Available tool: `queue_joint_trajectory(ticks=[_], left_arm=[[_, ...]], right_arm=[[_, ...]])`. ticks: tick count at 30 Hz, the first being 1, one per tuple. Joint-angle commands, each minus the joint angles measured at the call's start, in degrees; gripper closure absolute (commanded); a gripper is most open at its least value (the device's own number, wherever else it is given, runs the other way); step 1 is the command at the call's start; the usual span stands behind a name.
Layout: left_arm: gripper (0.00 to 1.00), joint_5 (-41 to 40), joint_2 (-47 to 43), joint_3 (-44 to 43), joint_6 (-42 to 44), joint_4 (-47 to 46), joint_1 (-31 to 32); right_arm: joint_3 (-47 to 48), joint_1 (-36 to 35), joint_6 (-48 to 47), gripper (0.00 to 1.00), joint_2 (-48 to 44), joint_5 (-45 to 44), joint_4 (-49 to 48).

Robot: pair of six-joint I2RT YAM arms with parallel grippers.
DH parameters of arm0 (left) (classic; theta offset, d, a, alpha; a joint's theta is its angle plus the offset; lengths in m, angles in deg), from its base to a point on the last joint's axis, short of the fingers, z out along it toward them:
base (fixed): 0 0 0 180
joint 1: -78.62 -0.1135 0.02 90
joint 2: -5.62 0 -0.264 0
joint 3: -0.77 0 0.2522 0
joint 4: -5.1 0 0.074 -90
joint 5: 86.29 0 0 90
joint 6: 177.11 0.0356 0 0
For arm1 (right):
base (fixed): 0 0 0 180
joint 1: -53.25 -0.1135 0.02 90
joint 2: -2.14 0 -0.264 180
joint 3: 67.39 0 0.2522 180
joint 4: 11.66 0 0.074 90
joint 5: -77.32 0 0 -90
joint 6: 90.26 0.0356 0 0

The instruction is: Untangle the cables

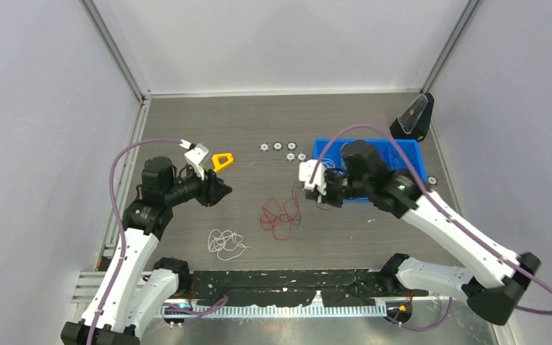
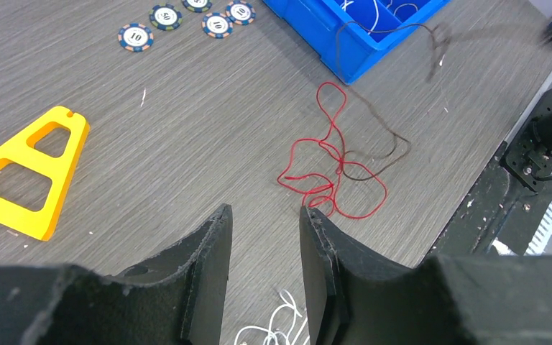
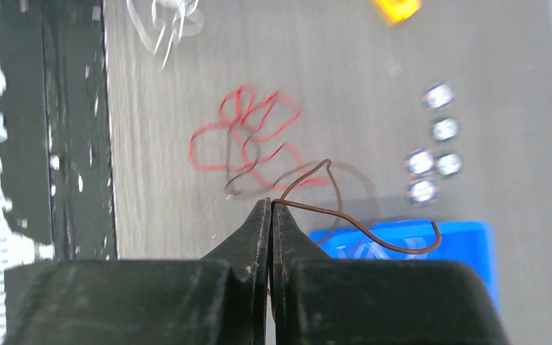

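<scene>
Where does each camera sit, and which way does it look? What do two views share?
Top external: fixed above and behind the robot, looking down on the table; left arm and right arm show, bases at the bottom.
Left wrist: on the left arm, looking down past the open left gripper at the red cable.
Right wrist: on the right arm, looking down past the right gripper, shut on the brown cable.
Shared: both wrist views show the red cable, brown cable and blue bin.
</scene>
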Motion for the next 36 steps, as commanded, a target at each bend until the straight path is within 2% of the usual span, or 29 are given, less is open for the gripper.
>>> queue_joint_trajectory(ticks=[1,7,13,15,20,23,27,30,33,36], left_arm=[[0.6,0.7,-0.9,0.8,1.1,-1.7,0.0],[0.58,1.6,0.5,0.3,0.0,-3.2,0.0],[0.57,2.7,1.6,-1.1,0.5,-3.5,0.0],[0.56,2.9,1.9,-1.2,0.5,-3.5,0.0],[0.4,8.5,2.2,-1.5,-2.5,-8.4,1.1],[0.3,8.4,4.5,-4.5,-1.2,-9.6,5.8],[0.2,4.9,11.8,-10.9,-3.7,-14.0,16.6],[0.14,0.6,21.3,-17.5,-3.6,-18.1,25.6],[0.06,0.8,30.9,-26.0,-4.0,-20.2,30.6],[0.01,2.1,39.1,-32.5,-8.1,-26.1,35.3]], right_arm=[[11.6,0.7,10.1,0.95,-5.3,-2.9,3.5],[26.0,5.2,15.4,0.95,-5.9,-8.1,7.8],[40.2,17.0,16.8,0.95,-3.2,-8.1,11.9],[46.0,23.1,16.6,0.95,-0.5,-6.6,12.6],[62.9,25.4,19.9,0.95,6.0,-1.7,15.2],[69.4,25.5,22.1,0.95,9.4,-1.8,14.8],[74.2,25.6,23.9,0.95,11.0,-2.8,11.2],[75.0,25.6,25.1,0.95,11.1,-2.8,8.0],[75.2,25.6,25.2,0.95,10.9,-5.0,6.1],[75.7,25.5,25.1,0.94,10.4,-6.9,4.0]])
